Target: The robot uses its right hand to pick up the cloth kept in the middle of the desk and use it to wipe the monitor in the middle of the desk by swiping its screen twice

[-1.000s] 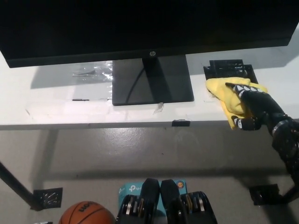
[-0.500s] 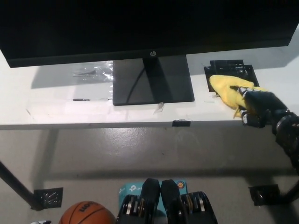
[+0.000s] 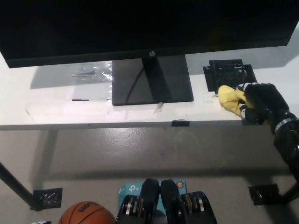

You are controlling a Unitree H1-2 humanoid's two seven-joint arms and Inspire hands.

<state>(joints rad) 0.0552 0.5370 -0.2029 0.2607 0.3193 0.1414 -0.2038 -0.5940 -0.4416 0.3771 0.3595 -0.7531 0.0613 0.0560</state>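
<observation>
Where the head view looks steeply down, a black monitor (image 3: pixel 140 28) spans the top of the picture, a small pale logo on its lower bezel too small to read. Its dark rectangular stand base (image 3: pixel 152 80) rests on the white surface (image 3: pixel 56 102), near the middle. On the floor at the bottom, a teal box (image 3: pixel 127 190) bears the partly hidden letters "tp-". An orange basketball (image 3: pixel 86 213) lies at the lower left, beside a black perforated foot plate (image 3: pixel 48 198) of the surface's frame.

The black right robot hand (image 3: pixel 261 101) sits at the right end of the surface, close to its front edge, fingers curled around the yellow cloth (image 3: pixel 230 97), which bunches out to the hand's left. Just behind the cloth lies a black slotted plate (image 3: pixel 228 72). A small black clip (image 3: pixel 181 123) sits on the front edge below the stand. Clear plastic film (image 3: pixel 91 71) lies left of the stand. Bare surface stretches from the film to the left border. The left robot hand does not appear.
</observation>
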